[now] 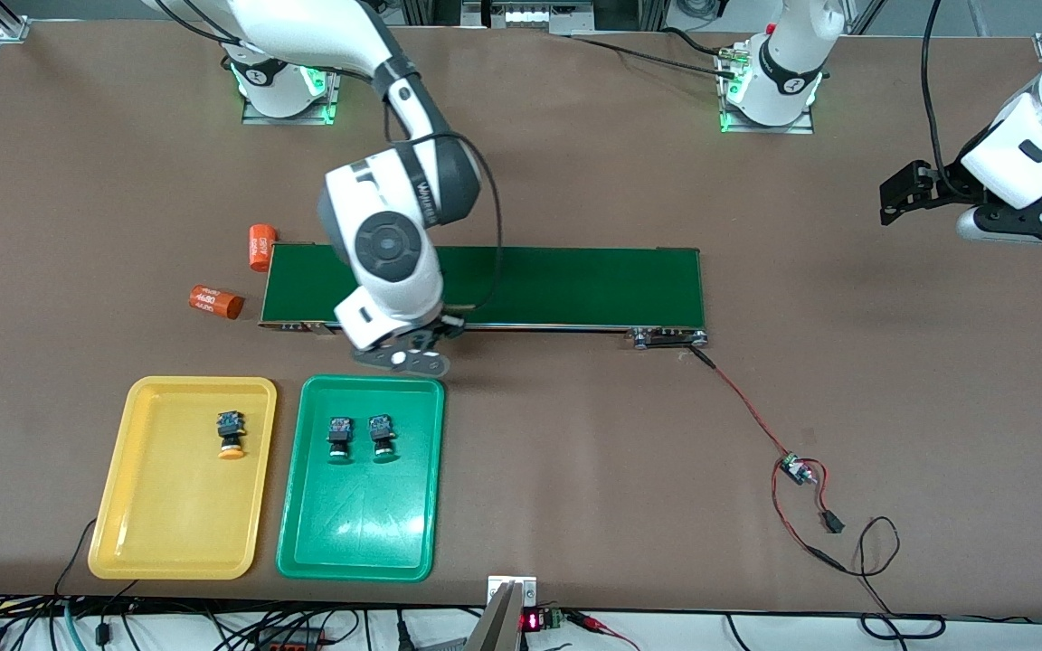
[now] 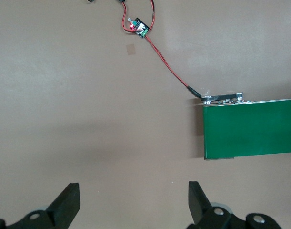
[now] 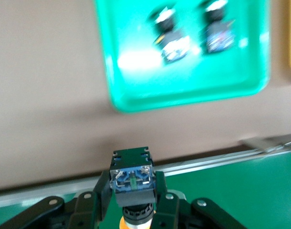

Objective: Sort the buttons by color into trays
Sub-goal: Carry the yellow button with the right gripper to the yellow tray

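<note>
**Last yellow-capped button held over the belt edge; its tray lies toward the right arm's end**

Nearest the front camera sit the two trays, side by side on the desk [image 1: 575, 181]. One yellow-capped button [image 1: 231, 435] rests in the yellow tray [image 1: 123, 506], and two green-capped buttons [image 1: 338, 439] [image 1: 383, 438] lie beside each other in the green tray [image 1: 412, 524].

Over the near edge of the conveyor belt [image 1: 575, 285], just above the green tray's upper rim, hangs the right pincer [image 3: 134, 200]. Its fingers are clamped on the fourth button [image 3: 132, 179], black-and-blue body up, with an orange-yellow cap showing underneath between the fingers.

What the coming move likely turns on is this: the held button is over the green tray's side of the pair, but its cap colour calls for the yellow one. That tray lies sideways from the pincer toward the right arm's end of the desk, and nearer the front camera. The right arm is by far the closer one.

Over bare desk well away from the trays, the left pincer [image 2: 134, 205] waits with its fingers spread apart and nothing between them.

Two orange cylinders [image 1: 260, 248] [image 1: 215, 301] lie off the belt's end.
</note>
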